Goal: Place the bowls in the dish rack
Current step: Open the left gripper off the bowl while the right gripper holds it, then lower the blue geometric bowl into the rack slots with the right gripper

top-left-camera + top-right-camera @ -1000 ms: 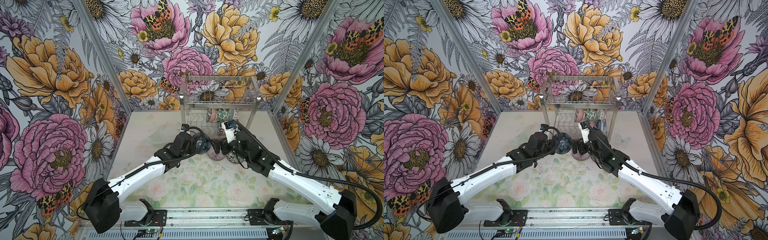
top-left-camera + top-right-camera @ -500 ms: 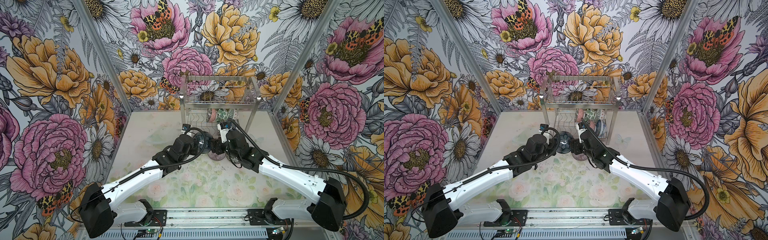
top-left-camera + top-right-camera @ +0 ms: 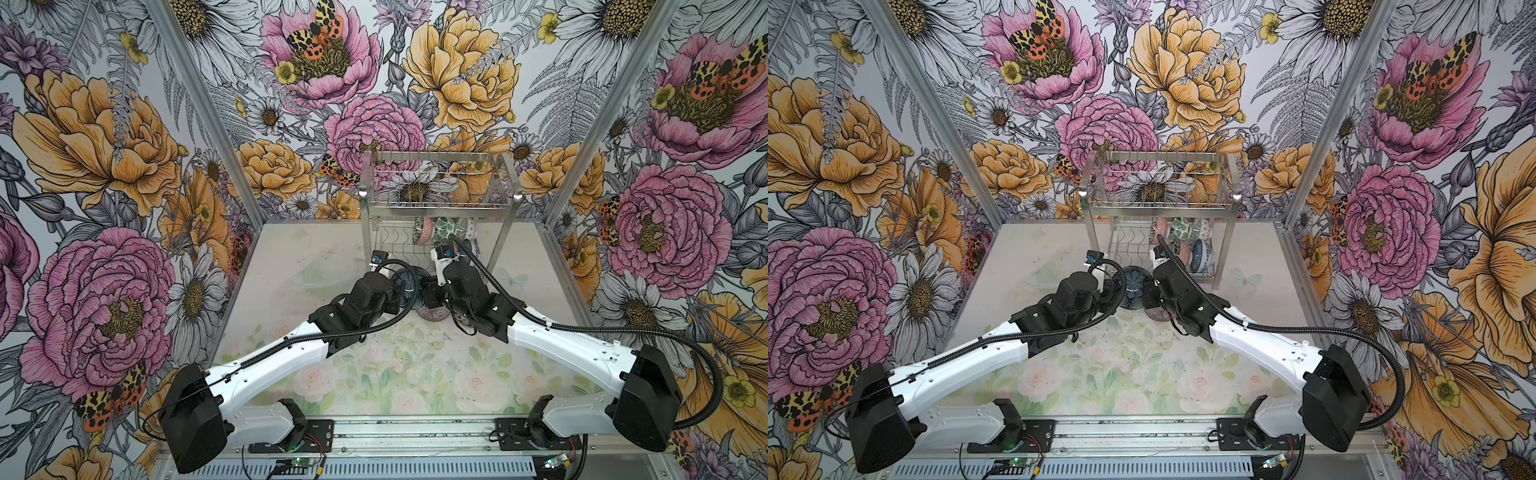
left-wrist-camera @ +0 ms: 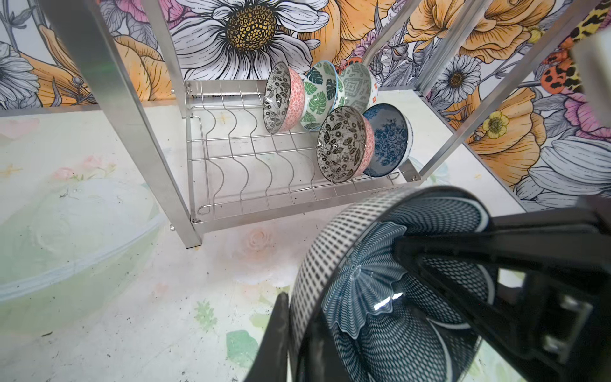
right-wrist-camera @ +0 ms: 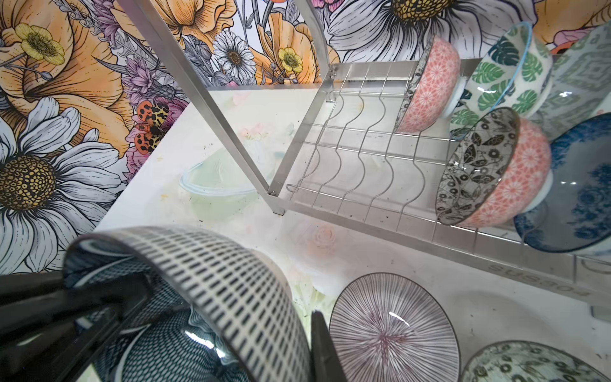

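Where the lower tier's left slots stand bare, room: wavy dividers open to the left of five racked bowls.
Held: mesh-patterned bowl, dashed outside, tipped on edge just in front of the dish rack.
Right: right gripper clamped on its rim.
Left: left gripper straddles the same rim; clamped or loose, cannot tell.
Loose: pink-line bowl flat on the worktop, near the rack.
Surroundings: pale floral worktop, flowered walls.

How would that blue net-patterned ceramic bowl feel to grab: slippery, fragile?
Likely slippery: the blue net-patterned ceramic bowl shows glossy glare, and the right gripper pinches only its thin wall. It is probably stiff yet breakable if dropped. Held on edge, it might roll if released.
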Action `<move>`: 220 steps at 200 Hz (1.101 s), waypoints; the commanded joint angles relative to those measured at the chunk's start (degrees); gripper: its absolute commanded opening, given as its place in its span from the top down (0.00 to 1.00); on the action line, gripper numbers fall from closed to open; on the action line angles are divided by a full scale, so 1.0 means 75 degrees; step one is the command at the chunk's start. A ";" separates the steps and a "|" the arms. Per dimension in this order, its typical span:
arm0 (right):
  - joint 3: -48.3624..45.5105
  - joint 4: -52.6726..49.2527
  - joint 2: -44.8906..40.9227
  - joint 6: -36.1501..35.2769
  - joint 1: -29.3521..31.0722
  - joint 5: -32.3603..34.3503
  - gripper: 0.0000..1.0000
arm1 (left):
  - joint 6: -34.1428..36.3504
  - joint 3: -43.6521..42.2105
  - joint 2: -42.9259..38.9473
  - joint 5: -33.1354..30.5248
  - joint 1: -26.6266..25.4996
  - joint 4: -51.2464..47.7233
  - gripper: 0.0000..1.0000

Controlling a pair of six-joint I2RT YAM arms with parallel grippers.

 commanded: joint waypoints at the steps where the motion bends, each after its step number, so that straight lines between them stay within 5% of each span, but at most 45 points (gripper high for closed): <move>1: 0.0474 -0.0159 -0.0100 -0.0383 -0.0040 0.1057 1.00 | -0.0019 0.0101 -0.0448 -0.0450 0.0188 -0.0014 0.18; 10: 0.0625 -0.0333 -0.0004 -0.0530 -0.0034 0.1506 1.00 | 0.0081 0.0083 -0.0642 -0.0608 0.0273 -0.0244 0.02; 101: 0.2720 -0.0573 0.2952 -0.2999 -0.0099 0.6328 1.00 | 0.0110 -0.0665 -0.2199 -0.0293 0.2313 -0.1892 0.01; 220: 0.4965 0.0913 0.6010 -0.5591 -0.0700 0.7445 1.00 | 0.0175 -0.1044 -0.2051 0.0249 0.2819 -0.1585 0.01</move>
